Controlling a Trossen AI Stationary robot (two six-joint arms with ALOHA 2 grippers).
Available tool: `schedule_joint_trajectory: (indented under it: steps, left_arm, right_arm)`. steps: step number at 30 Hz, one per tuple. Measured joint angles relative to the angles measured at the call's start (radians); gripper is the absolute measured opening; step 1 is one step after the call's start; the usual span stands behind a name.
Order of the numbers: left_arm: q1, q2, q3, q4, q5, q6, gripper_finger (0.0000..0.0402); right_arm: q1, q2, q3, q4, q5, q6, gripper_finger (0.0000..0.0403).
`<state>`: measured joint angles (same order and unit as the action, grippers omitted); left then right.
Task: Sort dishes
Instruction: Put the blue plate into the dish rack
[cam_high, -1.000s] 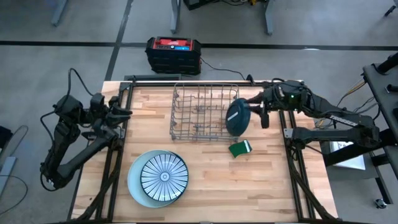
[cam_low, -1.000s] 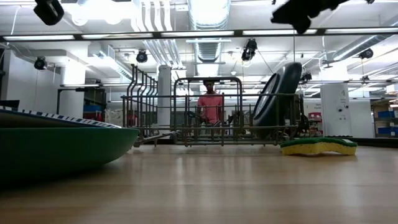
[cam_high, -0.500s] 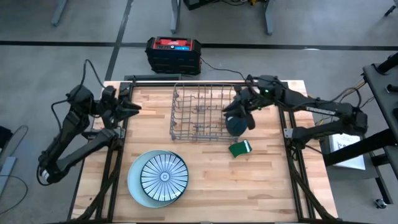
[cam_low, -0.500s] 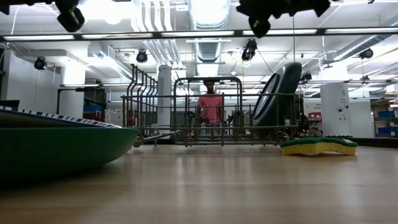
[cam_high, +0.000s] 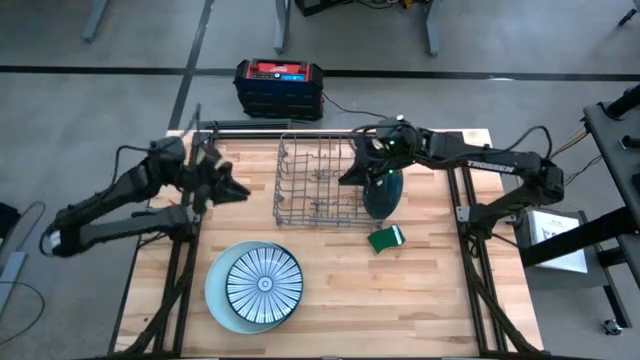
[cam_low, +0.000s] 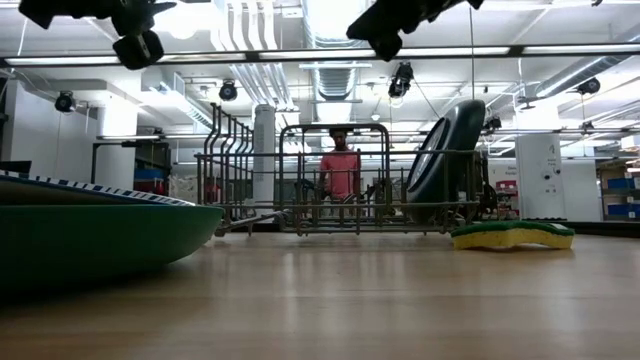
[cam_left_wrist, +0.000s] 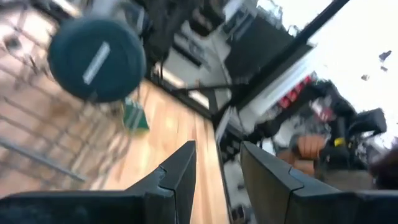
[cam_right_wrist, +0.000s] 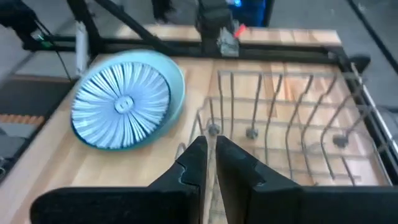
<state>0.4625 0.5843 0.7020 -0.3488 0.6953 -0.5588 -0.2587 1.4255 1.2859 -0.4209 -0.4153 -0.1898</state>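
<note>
A dark teal plate (cam_high: 385, 192) stands on edge in the right end of the grey wire rack (cam_high: 320, 185); it also shows in the low view (cam_low: 447, 160) and the left wrist view (cam_left_wrist: 96, 59). A blue-white plate (cam_high: 255, 285) with a ray pattern lies in a larger pale blue bowl near the table's front left; the bowl's outer wall looks green in the low view (cam_low: 90, 235). My right gripper (cam_high: 350, 175) hangs shut and empty above the rack, left of the teal plate. My left gripper (cam_high: 235, 190) is open and empty, in the air left of the rack.
A small green sponge with a white edge (cam_high: 387, 238) lies in front of the rack's right end. A black and red box (cam_high: 280, 85) stands on the floor beyond the far edge. A person (cam_low: 340, 170) stands in the room behind the rack.
My right gripper has drawn away from the teal plate toward the table's left, coming over the rack. My left gripper has reached from the table's left edge toward the rack. The teal plate has stayed standing in the rack.
</note>
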Motion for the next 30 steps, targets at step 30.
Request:
schedule_joint_trajectory:
  steps: [30]
  left_arm:
    - [-1.375, 0.475, 0.168, -0.314, -1.079, -0.277, 0.0116]
  right_arm:
    - [0.333, 0.246, 0.054, 0.106, 0.085, 0.115, 0.0013]
